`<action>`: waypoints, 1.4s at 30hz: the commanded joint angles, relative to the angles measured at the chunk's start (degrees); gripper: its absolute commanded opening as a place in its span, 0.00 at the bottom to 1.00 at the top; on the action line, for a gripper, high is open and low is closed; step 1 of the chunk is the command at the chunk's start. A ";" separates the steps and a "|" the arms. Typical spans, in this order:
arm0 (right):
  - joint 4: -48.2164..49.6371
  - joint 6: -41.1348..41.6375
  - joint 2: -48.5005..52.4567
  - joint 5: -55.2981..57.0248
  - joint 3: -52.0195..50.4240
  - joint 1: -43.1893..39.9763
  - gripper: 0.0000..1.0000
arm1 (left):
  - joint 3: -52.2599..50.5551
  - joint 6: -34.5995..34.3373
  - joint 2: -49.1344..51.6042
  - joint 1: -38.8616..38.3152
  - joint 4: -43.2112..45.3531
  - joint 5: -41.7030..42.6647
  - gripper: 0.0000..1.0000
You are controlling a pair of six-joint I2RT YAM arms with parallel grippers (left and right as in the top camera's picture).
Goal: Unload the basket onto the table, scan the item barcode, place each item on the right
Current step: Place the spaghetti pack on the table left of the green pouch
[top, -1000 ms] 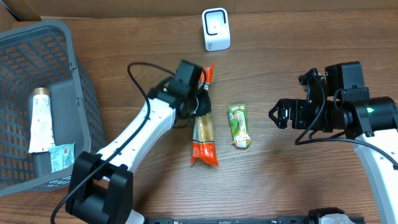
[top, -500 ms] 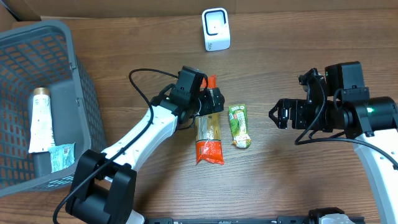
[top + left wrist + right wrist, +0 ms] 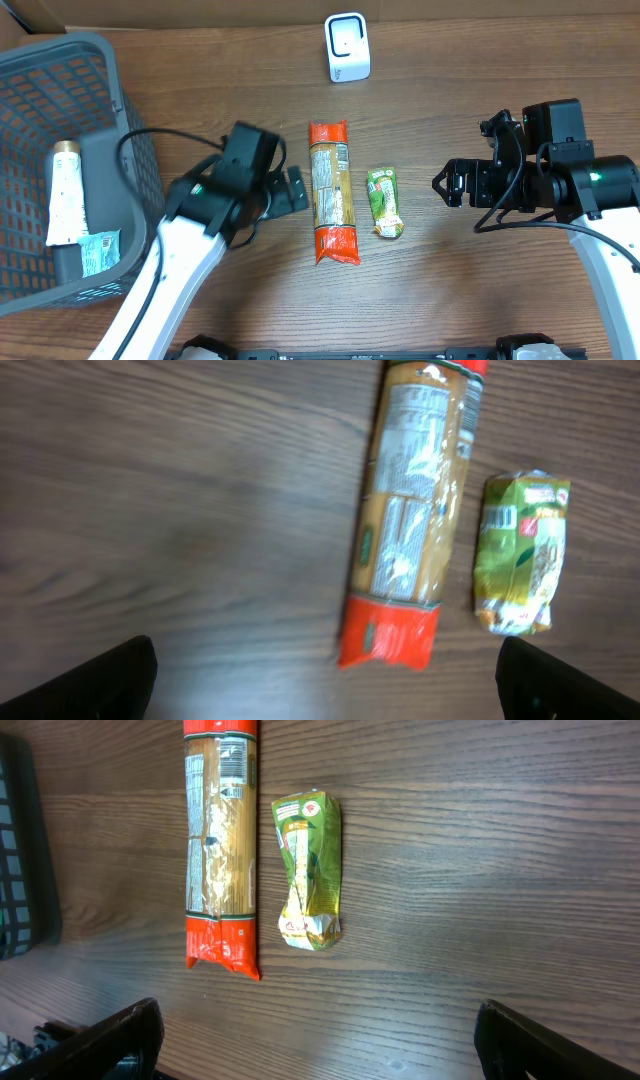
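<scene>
Pasta lies flat at centre, scanner at its 12 o'clock, packet beside it at 3. Left gripper at pasta's 9, right gripper at packet's 3: both jaws apart, empty.

left tool: jaws wide apart | right tool: jaws wide apart

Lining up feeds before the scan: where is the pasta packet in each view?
Overhead: pasta packet at centre, red ends top and bottom.
Left wrist: pasta packet right of centre, top cut off.
Right wrist: pasta packet upper left.
Shared landmark: green packet just right of it.
</scene>
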 commanded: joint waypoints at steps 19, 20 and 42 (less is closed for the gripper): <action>-0.28 -0.02 -0.15 -0.09 0.33 0.31 1.00 | 1.14 18.27 -11.78 18.99 -13.14 -8.46 1.00; -0.35 -0.04 -0.15 -0.09 0.35 0.31 1.00 | 1.05 18.88 -11.78 21.05 -13.33 -8.48 0.99; -0.04 -0.04 -0.15 -0.09 0.35 0.31 1.00 | 15.43 30.93 -11.76 35.15 -8.90 14.88 1.00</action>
